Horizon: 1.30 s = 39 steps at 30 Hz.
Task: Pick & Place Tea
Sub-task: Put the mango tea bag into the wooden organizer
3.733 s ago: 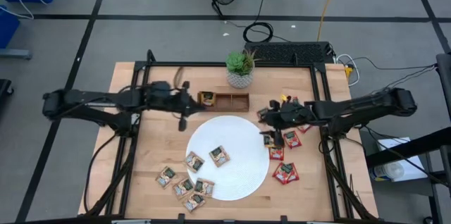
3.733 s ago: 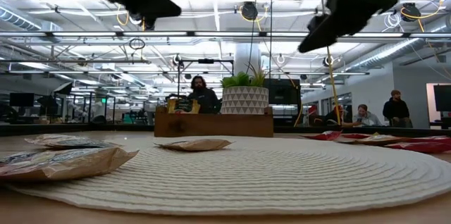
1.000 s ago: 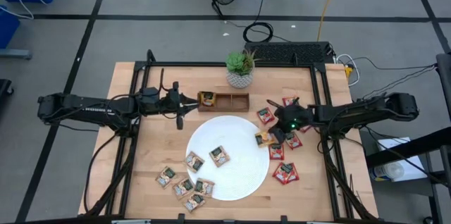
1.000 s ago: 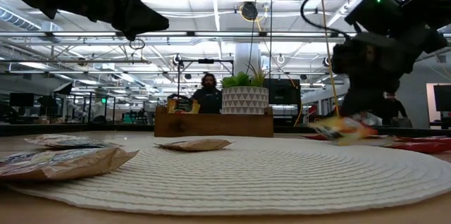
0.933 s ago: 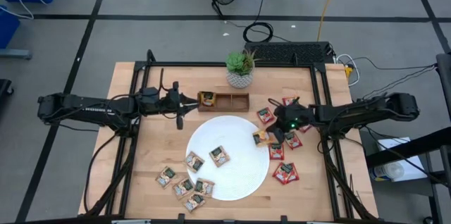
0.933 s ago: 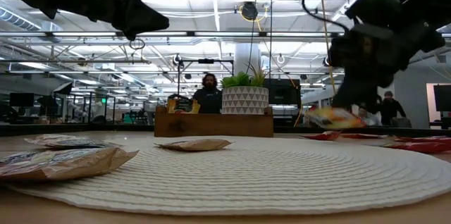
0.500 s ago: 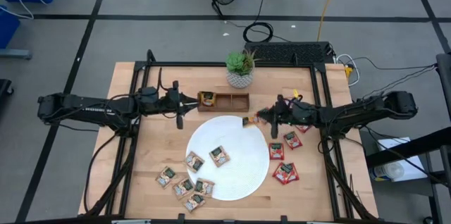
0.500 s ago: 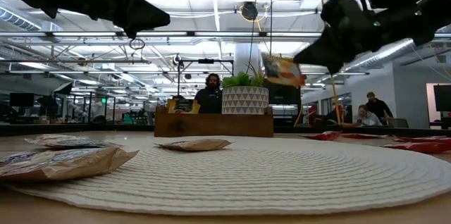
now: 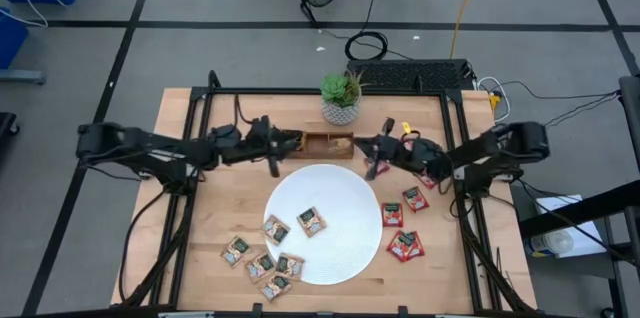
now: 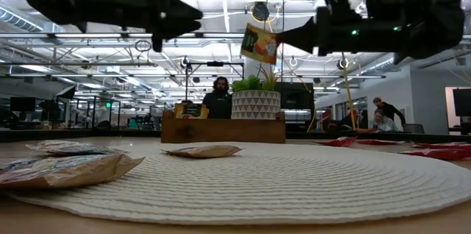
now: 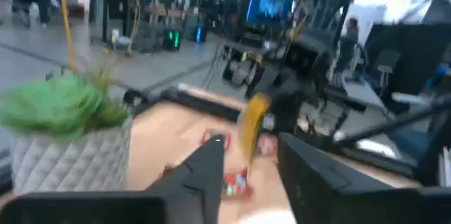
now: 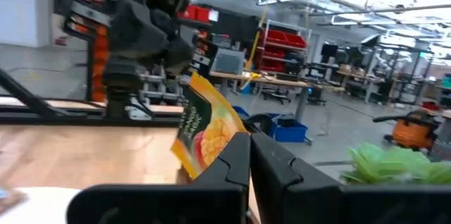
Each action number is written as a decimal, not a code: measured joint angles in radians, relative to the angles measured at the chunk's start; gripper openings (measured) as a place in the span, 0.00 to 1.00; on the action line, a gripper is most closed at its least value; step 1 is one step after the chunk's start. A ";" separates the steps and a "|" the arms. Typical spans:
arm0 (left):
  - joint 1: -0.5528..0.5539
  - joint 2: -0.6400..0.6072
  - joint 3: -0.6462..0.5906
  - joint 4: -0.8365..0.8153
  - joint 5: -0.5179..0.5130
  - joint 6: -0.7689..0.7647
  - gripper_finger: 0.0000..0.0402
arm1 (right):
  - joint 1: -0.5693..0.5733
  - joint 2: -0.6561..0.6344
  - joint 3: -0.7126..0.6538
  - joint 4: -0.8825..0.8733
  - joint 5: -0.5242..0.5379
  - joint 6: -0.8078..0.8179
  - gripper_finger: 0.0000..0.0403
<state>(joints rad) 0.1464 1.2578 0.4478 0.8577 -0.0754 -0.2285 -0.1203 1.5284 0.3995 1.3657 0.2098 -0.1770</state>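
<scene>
My right gripper [image 10: 288,40] is shut on a tan/orange tea sachet [image 10: 259,44] high above the table, over the right end of the wooden tray [image 9: 322,144]. My left gripper [image 11: 254,168] hovers open over the tray's left end and faces the sachet [image 11: 252,122] from the other side without touching it. Another sachet [image 10: 191,109] stands in the tray's left compartment. Tan sachets [image 9: 262,260] lie on and beside the near left of the white plate [image 9: 340,183]. Red sachets [image 9: 403,220] lie flat to the plate's right. My right gripper pinches the sachet's lower near edge [image 12: 224,146] between its two fingers. The fingers lie about level and come from the table's right side. The sachet is lifted clear and sticks out past the fingertips, standing on edge and tilted.
A potted plant [image 9: 340,98] in a white pot stands just behind the tray. The two arms reach in from opposite sides and nearly meet over the tray. People show in the room beyond the table.
My right gripper has picked the tan sachet up from beside the plate's right edge. It has carried it up and toward the tray, rolling its wrist so the sachet now stands on edge. My left gripper has moved right, toward the tray and the sachet.
</scene>
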 joint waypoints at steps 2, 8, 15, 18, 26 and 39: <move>0.000 0.062 0.022 0.044 -0.013 0.010 0.43 | -0.007 0.047 0.038 -0.010 -0.001 0.000 0.00; -0.004 0.205 0.121 0.019 -0.005 0.109 0.55 | -0.002 0.129 0.105 -0.009 -0.004 -0.030 0.00; -0.022 0.238 0.145 0.007 0.031 0.240 0.56 | -0.002 0.130 0.113 0.017 -0.002 -0.052 0.00; -0.025 0.238 0.145 -0.002 0.031 0.254 0.54 | -0.002 0.130 0.113 0.046 -0.002 -0.053 0.00; -0.024 0.238 0.145 -0.001 0.023 0.253 0.49 | -0.002 0.130 0.114 0.055 -0.027 -0.039 0.00; -0.023 0.238 0.145 -0.001 0.021 0.247 0.40 | 0.000 0.130 0.114 0.067 -0.084 0.008 0.00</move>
<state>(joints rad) 0.1238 1.4956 0.5926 0.8570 -0.0540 0.0181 -0.1200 1.6581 0.5133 1.4326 0.1261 -0.1685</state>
